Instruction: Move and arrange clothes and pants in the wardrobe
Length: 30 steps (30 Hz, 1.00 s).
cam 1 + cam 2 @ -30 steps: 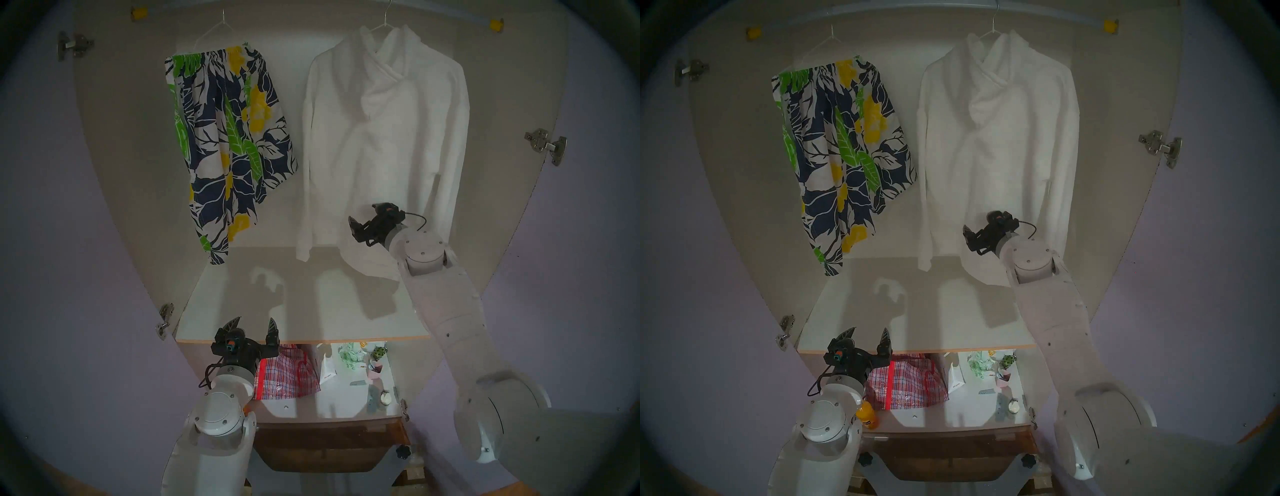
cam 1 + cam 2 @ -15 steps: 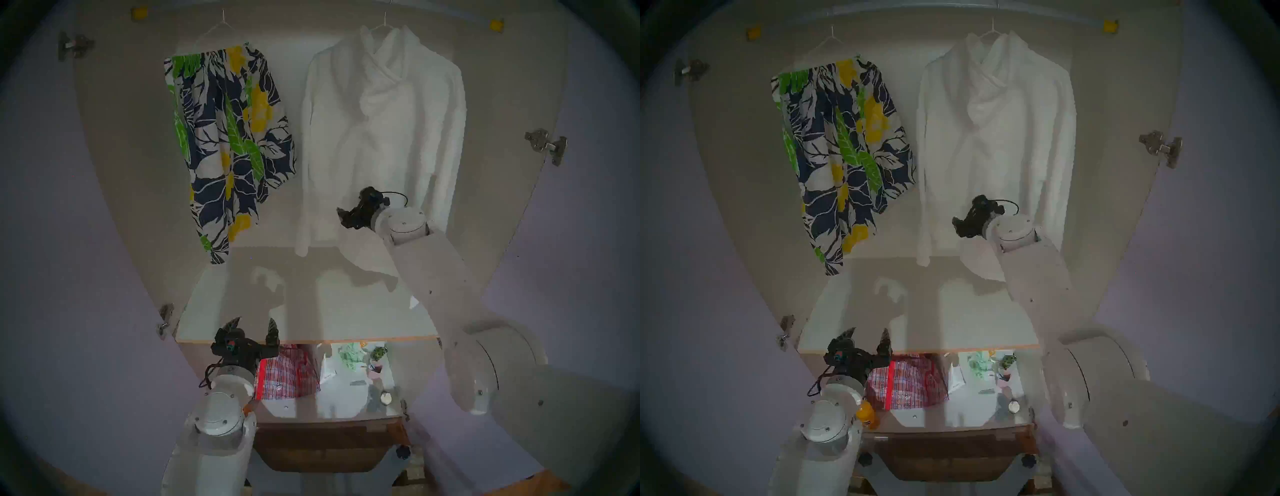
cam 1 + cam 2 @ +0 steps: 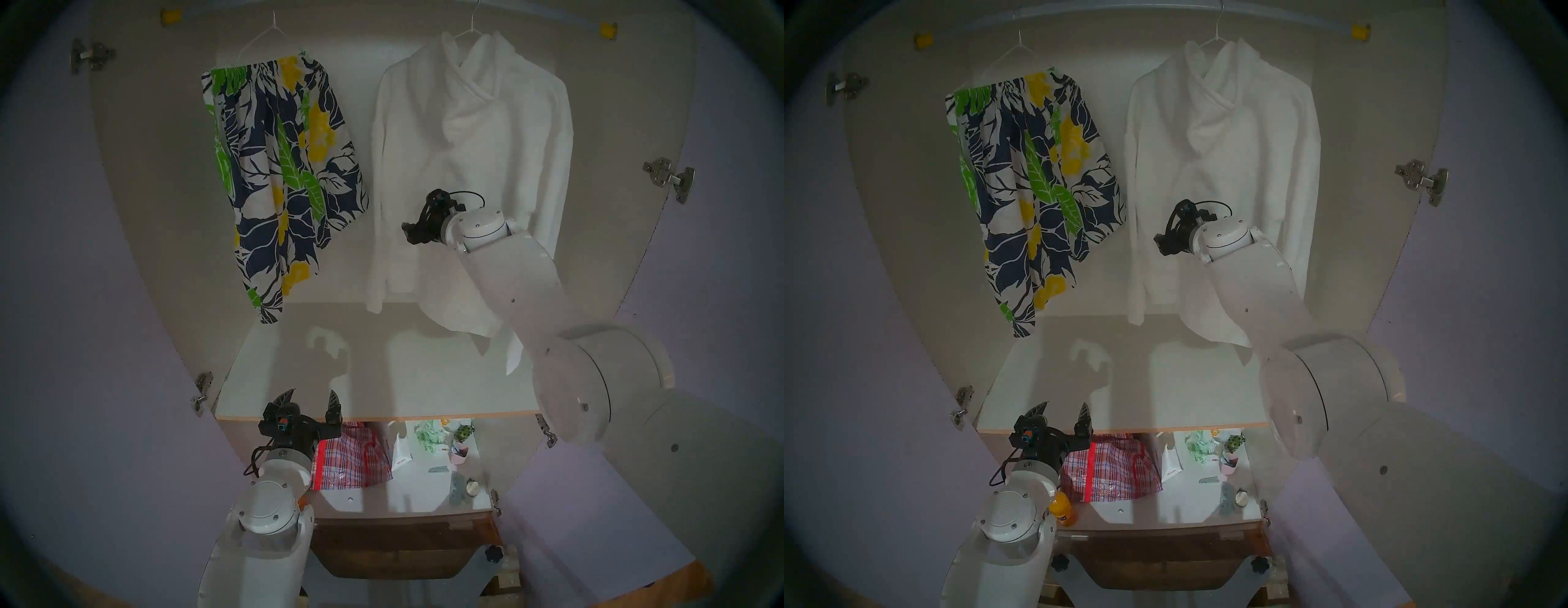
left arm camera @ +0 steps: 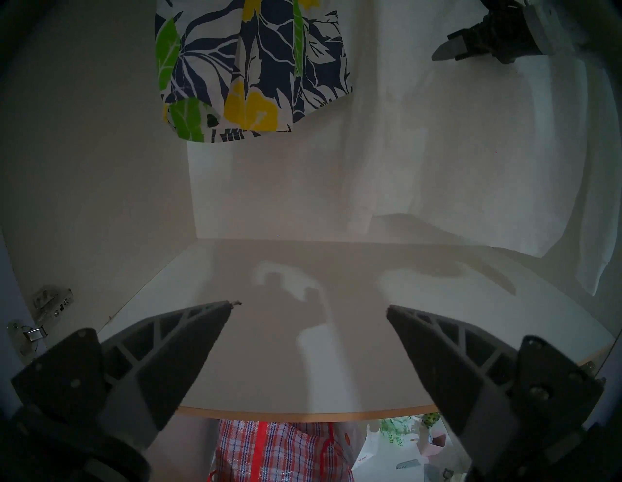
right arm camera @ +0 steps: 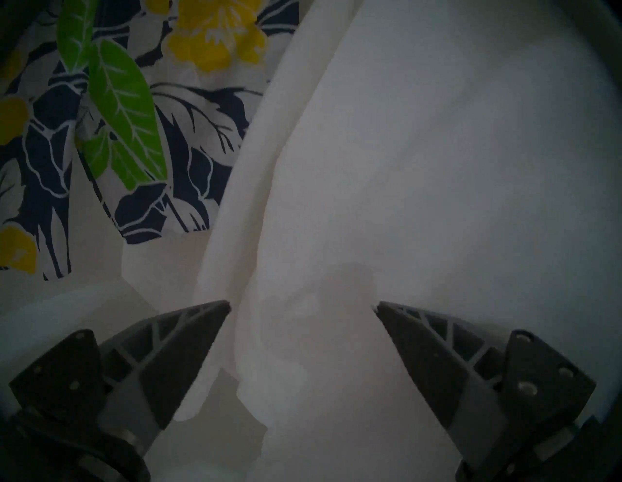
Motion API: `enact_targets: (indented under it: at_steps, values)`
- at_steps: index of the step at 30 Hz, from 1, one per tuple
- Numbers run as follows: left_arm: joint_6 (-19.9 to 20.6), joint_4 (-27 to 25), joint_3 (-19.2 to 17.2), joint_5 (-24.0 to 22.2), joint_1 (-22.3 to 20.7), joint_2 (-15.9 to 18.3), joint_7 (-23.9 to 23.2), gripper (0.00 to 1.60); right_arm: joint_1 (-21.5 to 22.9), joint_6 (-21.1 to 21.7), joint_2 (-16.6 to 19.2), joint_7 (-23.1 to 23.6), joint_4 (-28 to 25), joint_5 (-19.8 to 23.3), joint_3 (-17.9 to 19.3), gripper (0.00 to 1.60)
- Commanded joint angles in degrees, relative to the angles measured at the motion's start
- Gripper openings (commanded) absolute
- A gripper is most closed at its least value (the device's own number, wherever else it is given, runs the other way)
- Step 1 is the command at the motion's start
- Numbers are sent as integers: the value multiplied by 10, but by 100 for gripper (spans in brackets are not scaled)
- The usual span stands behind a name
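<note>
Hoodie (image 3: 475, 140) — soft, plain white — beside leafy-print gathered shorts (image 3: 280, 170).

On the rail hang two garments, one pair of floral shorts (image 3: 280, 170) at left and one white hoodie (image 3: 471, 161) at right, each on its own hanger, two hangers in all.

Light was dim throughout, dark fisheye rims, edges bowed. Arm shadows fell on the white shelf (image 3: 382, 373), light coming from behind the robot. Right wrist view was soft, blurred; white hoodie (image 5: 437, 168) nearly featureless.
</note>
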Motion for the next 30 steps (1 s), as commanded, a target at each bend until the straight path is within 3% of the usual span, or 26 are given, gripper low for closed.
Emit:
enact_targets:
  at_steps: [1, 6, 14, 23, 30]
  values:
    - [-4, -13, 1, 0, -6, 0, -2, 160, 65, 1, 2, -22, 1, -15, -5, 160]
    - [-4, -13, 2, 0, -7, 0, -1, 160, 112, -5, 12, -56, 74, -29, -12, 160]
    - [-4, -12, 2, 0, -7, 0, 0, 160, 144, -22, 48, -125, 142, -46, -24, 160]
    - [-4, -15, 2, -1, -6, 1, -1, 160, 144, -34, 96, -241, 161, -48, -25, 160]
    - [-4, -17, 2, -1, -5, 1, -1, 160, 140, -46, 134, -290, 168, -40, -16, 160]
